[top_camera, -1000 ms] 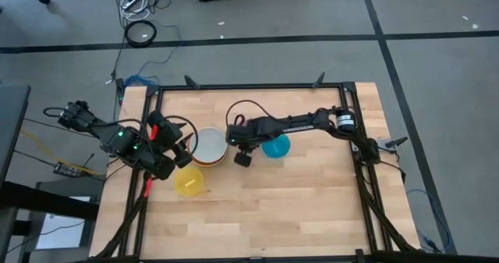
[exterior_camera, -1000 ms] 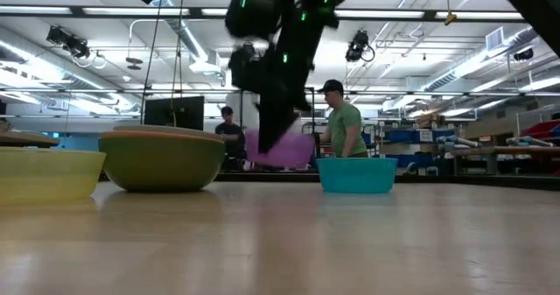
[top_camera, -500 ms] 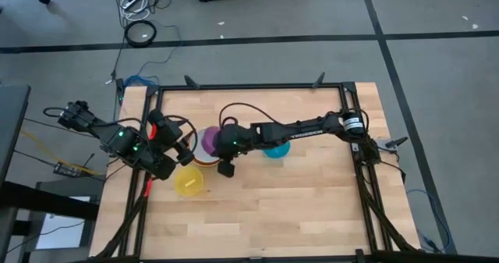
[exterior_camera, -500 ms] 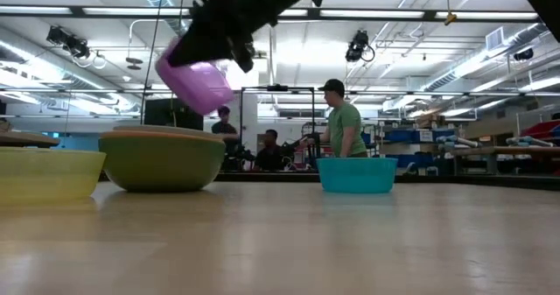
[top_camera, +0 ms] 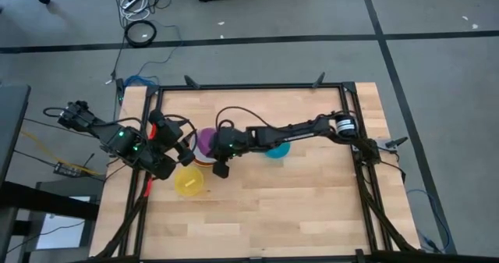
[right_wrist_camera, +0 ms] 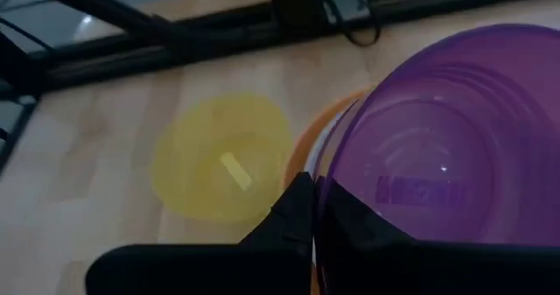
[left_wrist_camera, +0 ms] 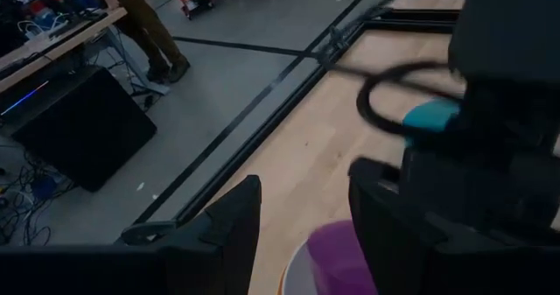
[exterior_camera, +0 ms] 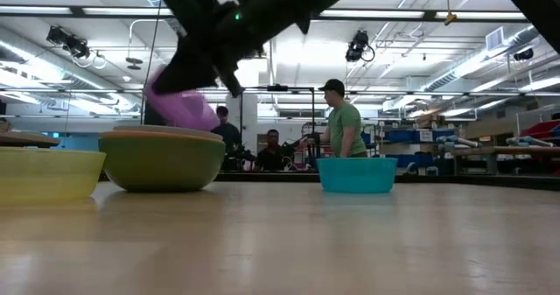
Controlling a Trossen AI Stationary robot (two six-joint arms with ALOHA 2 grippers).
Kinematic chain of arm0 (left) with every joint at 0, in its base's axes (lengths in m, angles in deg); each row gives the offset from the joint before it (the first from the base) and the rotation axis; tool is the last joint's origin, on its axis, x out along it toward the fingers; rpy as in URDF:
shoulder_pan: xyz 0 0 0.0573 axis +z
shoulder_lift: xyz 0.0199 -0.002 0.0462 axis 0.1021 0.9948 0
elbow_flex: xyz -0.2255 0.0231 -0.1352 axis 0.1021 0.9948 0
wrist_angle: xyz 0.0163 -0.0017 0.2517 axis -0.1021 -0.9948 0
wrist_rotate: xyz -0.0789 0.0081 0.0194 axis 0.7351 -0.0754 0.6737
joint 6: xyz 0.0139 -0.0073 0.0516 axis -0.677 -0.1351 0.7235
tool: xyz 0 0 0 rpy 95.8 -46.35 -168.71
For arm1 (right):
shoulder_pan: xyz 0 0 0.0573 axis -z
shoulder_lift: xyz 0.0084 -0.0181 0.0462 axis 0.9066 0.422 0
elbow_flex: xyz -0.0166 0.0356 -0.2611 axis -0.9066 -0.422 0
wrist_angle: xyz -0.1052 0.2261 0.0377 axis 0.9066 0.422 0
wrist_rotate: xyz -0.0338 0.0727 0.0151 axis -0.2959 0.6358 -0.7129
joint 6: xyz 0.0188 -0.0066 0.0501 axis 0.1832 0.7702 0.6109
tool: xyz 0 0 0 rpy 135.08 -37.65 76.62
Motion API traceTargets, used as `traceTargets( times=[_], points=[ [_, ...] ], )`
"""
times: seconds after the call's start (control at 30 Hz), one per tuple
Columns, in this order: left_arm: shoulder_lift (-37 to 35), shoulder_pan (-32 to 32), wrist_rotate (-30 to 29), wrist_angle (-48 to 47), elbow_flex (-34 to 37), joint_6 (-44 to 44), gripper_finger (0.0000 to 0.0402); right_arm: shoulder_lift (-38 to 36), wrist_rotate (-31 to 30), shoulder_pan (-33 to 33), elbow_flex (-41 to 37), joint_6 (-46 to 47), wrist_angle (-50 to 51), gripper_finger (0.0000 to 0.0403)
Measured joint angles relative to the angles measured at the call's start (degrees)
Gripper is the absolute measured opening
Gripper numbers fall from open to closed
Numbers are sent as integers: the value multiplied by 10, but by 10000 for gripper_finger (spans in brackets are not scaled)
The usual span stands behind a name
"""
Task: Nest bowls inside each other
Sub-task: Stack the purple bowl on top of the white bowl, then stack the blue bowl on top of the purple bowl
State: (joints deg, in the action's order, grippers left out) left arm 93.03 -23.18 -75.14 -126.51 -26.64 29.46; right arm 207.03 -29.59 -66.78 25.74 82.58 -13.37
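My right gripper (right_wrist_camera: 317, 209) is shut on the purple bowl (top_camera: 205, 140), holding it tilted over the stack of green (exterior_camera: 162, 164), orange (right_wrist_camera: 308, 136) and white bowls at the table's left middle. The bowl's low side (exterior_camera: 203, 124) is level with the stack's rim; whether it touches, I cannot tell. The yellow bowl (top_camera: 189, 182) sits on its base nearer the front edge. The blue bowl (exterior_camera: 356, 174) stands to the right, partly under my right arm. My left gripper (left_wrist_camera: 302, 216) hovers open just left of the stack, with nothing between its fingers. My right gripper pinches the purple bowl's rim (right_wrist_camera: 325, 179) on its side toward the table's right. One finger (right_wrist_camera: 293, 212) is outside the wall and one (right_wrist_camera: 363, 225) inside. The fingers slant down from the table's right. The bowl (exterior_camera: 179, 107) hangs tilted above the stack.
Black frame rails (top_camera: 257, 86) run along the table's far and side edges. Bare wood lies open at the front and the middle right (top_camera: 296, 208). People stand in the room beyond the table (exterior_camera: 343, 124).
My right gripper has carried the purple bowl from beside the blue bowl toward the table's left, up and then down over the stack. Its wrist has tipped, and the bowl now hangs tilted above the stack's rim.
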Motion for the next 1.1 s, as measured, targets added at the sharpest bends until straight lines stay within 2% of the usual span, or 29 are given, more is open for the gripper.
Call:
traceTargets(
  times=[0.2, 0.53, 0.67, 0.9, 1.1],
  points=[
    [0, 0, 0, 0, 0, 0, 184, 18, -7, 1, 0, 0, -11, 17],
    [0, 0, 0, -1, 0, 1, 184, 18, -9, 7, 0, 16, 2, 126],
    [-1, 0, 0, -1, 0, 1, 184, 1, -31, 7, 0, 16, 103, 144],
    [-12, -3, 0, -4, 0, 1, 184, -48, -106, 5, 1, 16, 365, 144],
    [-19, -15, 3, -5, 0, 0, 184, -79, -132, 3, 1, 73, 539, 144]
  ],
)
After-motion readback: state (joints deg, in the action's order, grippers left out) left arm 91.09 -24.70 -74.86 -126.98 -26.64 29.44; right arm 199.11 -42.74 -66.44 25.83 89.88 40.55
